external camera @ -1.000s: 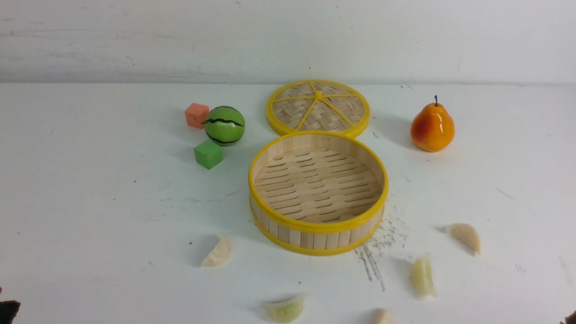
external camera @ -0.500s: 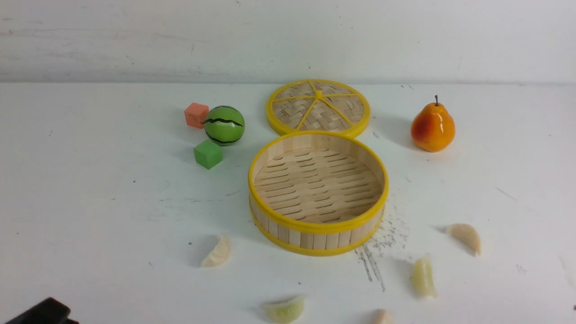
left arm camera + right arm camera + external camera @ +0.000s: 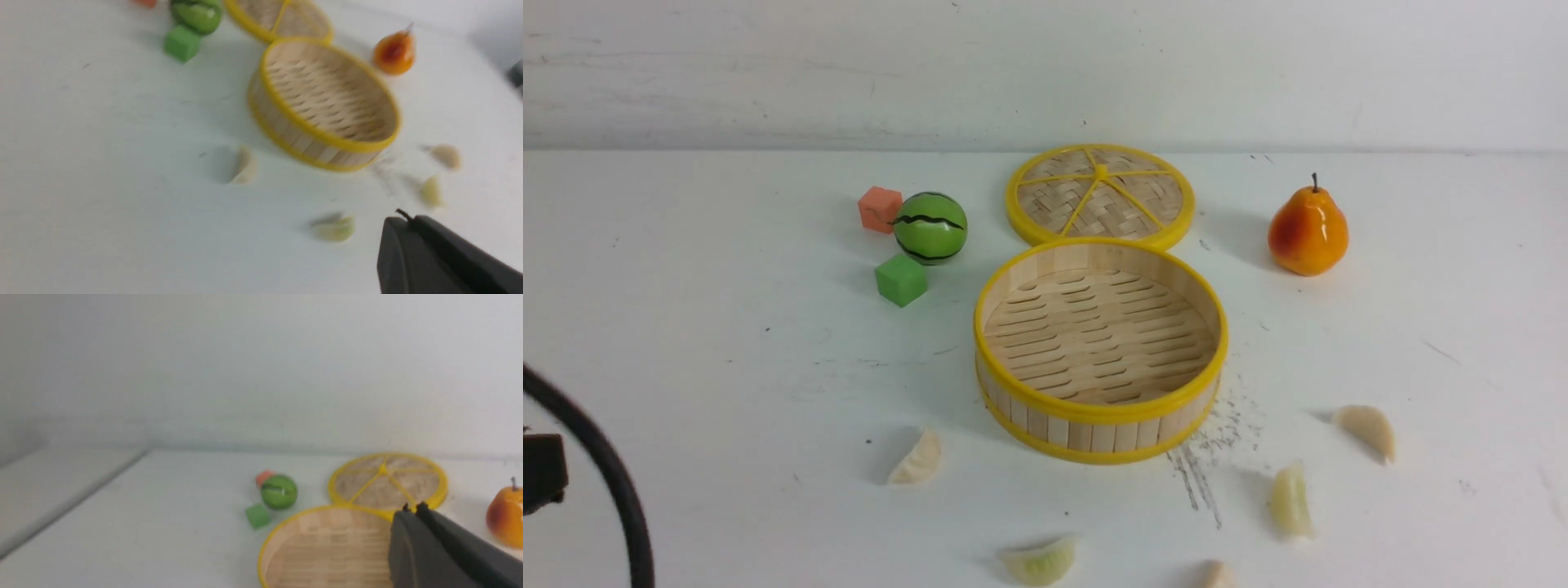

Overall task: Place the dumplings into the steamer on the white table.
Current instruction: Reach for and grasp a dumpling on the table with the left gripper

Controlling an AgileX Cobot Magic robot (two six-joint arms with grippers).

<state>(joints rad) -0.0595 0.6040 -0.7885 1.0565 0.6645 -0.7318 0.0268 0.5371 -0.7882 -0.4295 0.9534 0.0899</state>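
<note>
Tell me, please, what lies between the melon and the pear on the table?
The lid lies flat between the melon and the pear. The front view shows this most clearly.

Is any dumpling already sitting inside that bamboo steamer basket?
No, the steamer shows only its bare slatted floor, and the dumplings all lie outside it on the white table.
</note>
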